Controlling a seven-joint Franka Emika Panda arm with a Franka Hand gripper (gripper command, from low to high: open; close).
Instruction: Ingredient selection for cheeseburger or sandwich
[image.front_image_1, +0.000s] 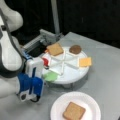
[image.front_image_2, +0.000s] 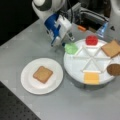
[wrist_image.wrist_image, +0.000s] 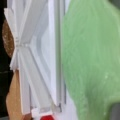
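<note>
Green lettuce (image.front_image_2: 71, 48) lies in the divided tray (image.front_image_2: 75, 67) compartment nearest the gripper (image.front_image_2: 65, 43), which hangs just beside it; it is fully open. 1 bread slice (image.front_image_2: 42, 74) rests on the white plate (image.front_image_2: 28, 82). Judged step: lettuce selection, calling for a secure grasp.

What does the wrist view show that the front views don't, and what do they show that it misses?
Only the wrist view gives a close look at the lettuce, filling its right side beside the tray's white dividers.

Only the front views show the plate holding one bread slice, the cheese, and the gripper at the lettuce on the tray's edge.

Both share the lettuce, the divided tray, the tomato, the second bread slice and the patty, the last three only as slivers in the wrist view.
</note>
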